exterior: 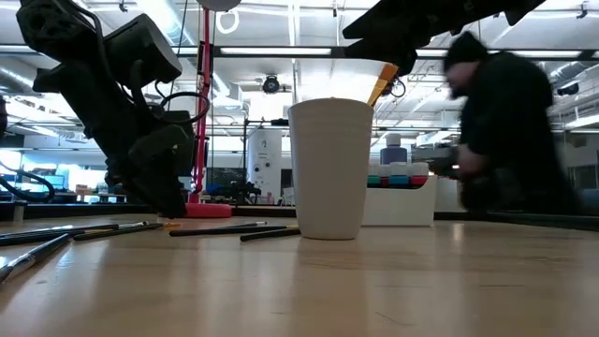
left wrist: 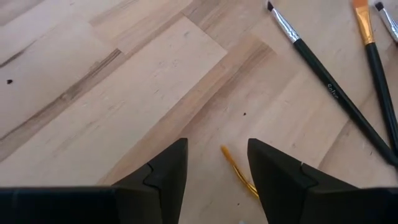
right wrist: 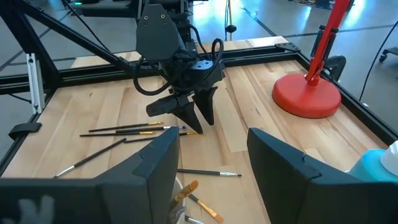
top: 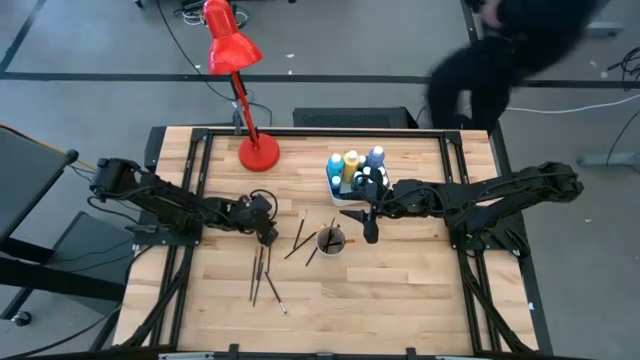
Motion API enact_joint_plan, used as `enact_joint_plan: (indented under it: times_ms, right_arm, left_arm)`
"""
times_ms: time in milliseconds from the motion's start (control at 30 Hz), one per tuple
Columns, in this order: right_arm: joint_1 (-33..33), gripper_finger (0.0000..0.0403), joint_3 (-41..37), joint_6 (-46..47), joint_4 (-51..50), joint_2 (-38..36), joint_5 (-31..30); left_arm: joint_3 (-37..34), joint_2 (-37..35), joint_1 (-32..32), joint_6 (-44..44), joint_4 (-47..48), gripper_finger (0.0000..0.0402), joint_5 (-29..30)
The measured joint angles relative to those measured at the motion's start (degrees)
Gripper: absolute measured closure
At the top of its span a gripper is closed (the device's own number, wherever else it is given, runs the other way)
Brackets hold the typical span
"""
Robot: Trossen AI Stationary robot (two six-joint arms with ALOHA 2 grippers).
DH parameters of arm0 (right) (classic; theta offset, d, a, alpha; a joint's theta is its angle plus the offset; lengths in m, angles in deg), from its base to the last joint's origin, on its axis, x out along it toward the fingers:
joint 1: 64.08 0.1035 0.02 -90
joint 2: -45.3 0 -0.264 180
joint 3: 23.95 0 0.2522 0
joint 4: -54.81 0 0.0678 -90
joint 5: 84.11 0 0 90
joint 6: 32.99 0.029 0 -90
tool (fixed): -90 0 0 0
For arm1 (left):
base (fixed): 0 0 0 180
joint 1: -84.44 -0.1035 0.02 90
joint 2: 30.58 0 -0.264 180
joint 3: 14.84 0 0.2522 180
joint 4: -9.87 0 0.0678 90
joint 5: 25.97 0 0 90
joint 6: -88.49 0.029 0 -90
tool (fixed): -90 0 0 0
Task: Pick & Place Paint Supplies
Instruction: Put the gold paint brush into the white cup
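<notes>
Risk: left claw (left wrist: 214, 171), fingers spread astride a brush (left wrist: 239, 176) on the desk (left wrist: 124, 93), may pinch off-centre and flick it; right claw (right wrist: 211, 162) hovers spread near the cup (top: 331, 240).

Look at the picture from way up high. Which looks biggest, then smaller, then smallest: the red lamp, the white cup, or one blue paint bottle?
1. Red lamp, clearly the biggest.
2. White cup, holding brushes.
3. Blue paint bottle, a little smaller than the cup, though they look fairly close.
</notes>
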Motion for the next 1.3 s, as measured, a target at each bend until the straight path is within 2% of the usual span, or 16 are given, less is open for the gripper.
enact_joint_plan:
  times_ms: [267,433,533,733,800,1200,1300]
  right_arm:
    - [0.01,0.0208,-0.02,0.0,0.02,0.0,0.02]
    - [0.0,0.0208,-0.02,-0.01,0.0,0.0,0.02]
    - [0.01,0.0208,-0.02,-0.02,0.0,0.0,0.01]
    - [0.01,0.0208,-0.02,-0.02,0.0,0.0,0.01]
    - [0.0,0.0208,-0.02,-0.02,0.0,0.0,0.0]
    - [0.01,0.0208,-0.02,-0.02,0.0,0.0,0.02]
    - [0.02,0.0208,-0.02,-0.02,-0.04,0.0,0.02]
  left_arm:
    - [0.43,7.42,1.67,1.26,-1.86,0.0226,3.77]
    - [0.41,8.39,2.57,1.25,-1.69,0.0237,4.96]
    - [0.4,7.82,3.07,2.53,-1.4,0.027,3.86]
    - [2.49,7.96,3.05,2.89,0.34,0.0371,0.85]
    - [3.84,7.99,3.1,3.37,0.8,0.0392,0.96]
    - [20.69,6.97,3.19,14.84,13.3,0.0397,7.08]
    - [23.89,6.99,3.17,16.63,17.89,0.0394,4.46]
